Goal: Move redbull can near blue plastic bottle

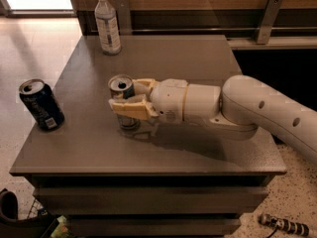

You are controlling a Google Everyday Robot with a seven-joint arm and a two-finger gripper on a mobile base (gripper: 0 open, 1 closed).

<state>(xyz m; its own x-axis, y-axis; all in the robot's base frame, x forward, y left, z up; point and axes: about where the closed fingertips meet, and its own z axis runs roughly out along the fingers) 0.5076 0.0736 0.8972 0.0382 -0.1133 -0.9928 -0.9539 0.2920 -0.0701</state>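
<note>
The redbull can (120,85), slim and silver-blue with an open silver top, stands near the middle of the grey table (198,58). My gripper (124,94) reaches in from the right and is shut on it. One cream finger (131,109) lies across the can's front and the other sits behind it. The can's lower body is partly hidden by the front finger. The blue plastic bottle (107,24), clear with a white cap and a pale label, stands upright at the table's far left corner, well beyond the can.
A wider dark navy can (42,104) stands upright near the table's left edge. A wooden wall with a metal bracket (267,19) runs behind the table. My white arm (267,108) crosses the table's right side. Tiled floor lies to the left.
</note>
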